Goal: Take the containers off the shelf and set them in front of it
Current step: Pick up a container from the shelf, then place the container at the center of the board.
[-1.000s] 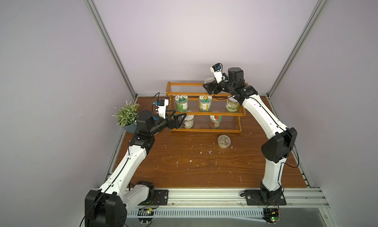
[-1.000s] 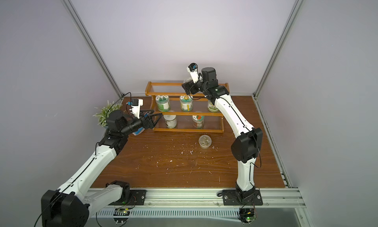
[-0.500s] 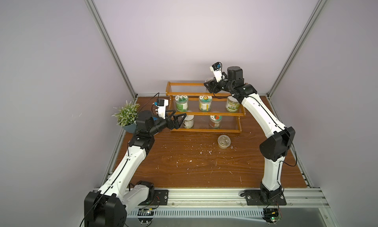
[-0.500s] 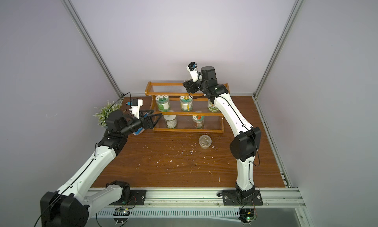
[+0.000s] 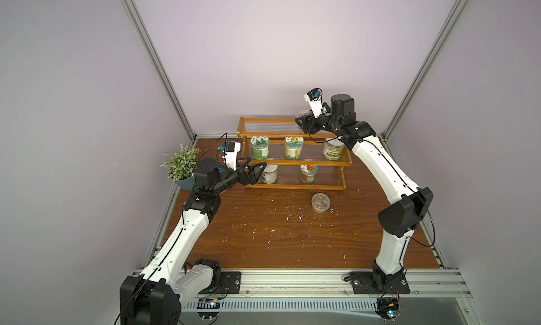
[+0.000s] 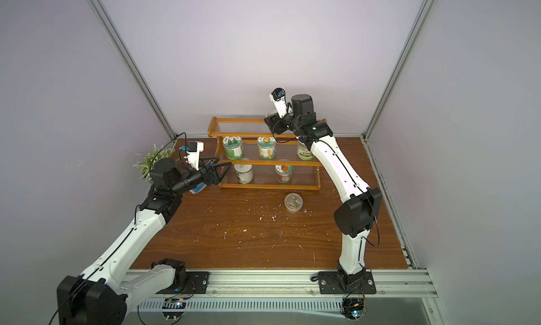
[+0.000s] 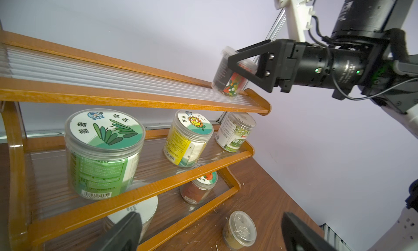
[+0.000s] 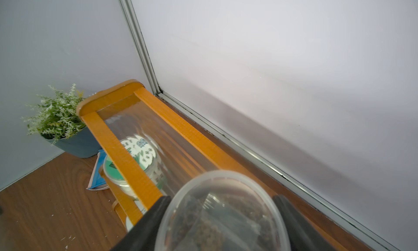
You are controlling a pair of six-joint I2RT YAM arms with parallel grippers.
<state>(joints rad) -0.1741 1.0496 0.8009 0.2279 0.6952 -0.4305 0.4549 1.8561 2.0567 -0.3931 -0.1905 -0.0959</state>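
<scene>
- Worktop (image 5: 278,235): one of the seven containers is down. The clear-lidded cup (image 5: 320,202) sits upright and lid up just in front of the shelf, toward its right end.
- Shelf (image 5: 295,187): stands at the back of the worktop with five containers resting on it. The top tier carries only the cup now in the right end effector's grip.
- Middle tier: three jars stand in a row, a green picture-lid jar (image 5: 260,147), a yellow-label jar (image 5: 294,147) and a right-hand jar (image 5: 333,149). All are upright with their long axis vertical and lids up.
- Bottom tier: a white-lid jar (image 5: 269,174) and an orange-label jar (image 5: 308,174) both stand upright.
- Right end effector (image 8: 222,229): closed onto the second clear-lidded cup (image 7: 222,80) near the middle of the top tier, one finger on each side of the cup wall.
- That cup is tilted off vertical, with its lid end tipped back toward the right wrist and its base at the ribbed tier. Whether the base is clear of the tier or touching it cannot be told.
- Left end effector (image 5: 255,171): jaws fully spread and holding nothing. It sits well above the bottom tier by the shelf's left end, near the white-lid jar.
- Judged status: one placed, one being picked, five to go.
</scene>
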